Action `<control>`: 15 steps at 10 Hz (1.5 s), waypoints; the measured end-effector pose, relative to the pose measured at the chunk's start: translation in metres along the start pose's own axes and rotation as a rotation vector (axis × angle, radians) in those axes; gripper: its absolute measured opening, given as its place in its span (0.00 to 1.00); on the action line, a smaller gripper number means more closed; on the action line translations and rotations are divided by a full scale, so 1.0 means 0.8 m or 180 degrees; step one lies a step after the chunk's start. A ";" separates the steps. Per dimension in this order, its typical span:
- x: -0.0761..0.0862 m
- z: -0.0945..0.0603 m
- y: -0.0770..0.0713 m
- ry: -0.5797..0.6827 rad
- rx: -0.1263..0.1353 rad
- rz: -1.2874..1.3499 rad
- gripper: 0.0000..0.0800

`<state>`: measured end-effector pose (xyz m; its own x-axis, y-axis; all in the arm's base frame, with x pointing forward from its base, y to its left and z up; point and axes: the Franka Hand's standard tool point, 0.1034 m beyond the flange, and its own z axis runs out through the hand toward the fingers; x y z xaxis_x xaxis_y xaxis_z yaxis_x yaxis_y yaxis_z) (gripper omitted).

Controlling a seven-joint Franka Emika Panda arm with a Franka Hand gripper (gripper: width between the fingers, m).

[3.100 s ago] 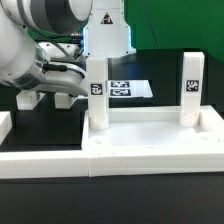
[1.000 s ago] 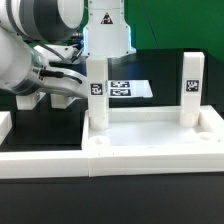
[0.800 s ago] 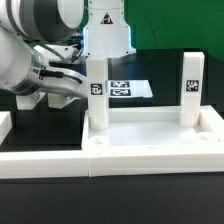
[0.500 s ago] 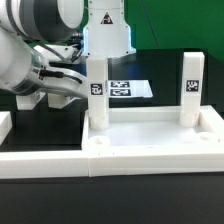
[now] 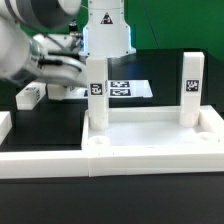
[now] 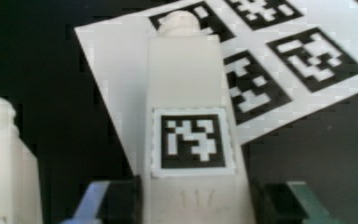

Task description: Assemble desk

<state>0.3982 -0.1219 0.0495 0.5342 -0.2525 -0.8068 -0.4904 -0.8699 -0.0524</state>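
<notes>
The desk's white tray-like top (image 5: 150, 152) lies at the front of the exterior view. Two white tagged legs stand upright in its far corner sockets, one (image 5: 97, 96) towards the exterior view's left and one (image 5: 190, 86) towards its right. In the wrist view my gripper (image 6: 197, 205) is shut on a third white leg (image 6: 194, 110). Its black-and-white tag faces the camera and a finger (image 6: 105, 200) sits on each side. In the exterior view this leg (image 5: 29, 96) hangs under my arm (image 5: 40, 55), off the black table at the left.
The marker board (image 5: 130, 88) lies flat behind the desk top and shows under the held leg (image 6: 300, 60). Another white leg (image 6: 2, 165) lies beside the held one. A low white border wall (image 5: 40, 162) runs along the table's front left.
My fingers have closed on the leg. The arm has risen a little. The desk top and its two legs have not moved.
</notes>
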 end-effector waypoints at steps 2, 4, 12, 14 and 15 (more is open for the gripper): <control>-0.039 -0.016 -0.010 -0.0018 0.0108 -0.0062 0.36; -0.075 -0.037 -0.033 0.0074 0.0151 -0.0082 0.36; -0.103 -0.088 -0.154 0.1531 0.0194 0.0122 0.36; -0.107 -0.123 -0.191 0.1868 0.0297 0.0132 0.36; -0.103 -0.136 -0.183 0.2153 0.0391 0.0177 0.36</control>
<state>0.5009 -0.0201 0.1880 0.7987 -0.5389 -0.2678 -0.5826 -0.8038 -0.1203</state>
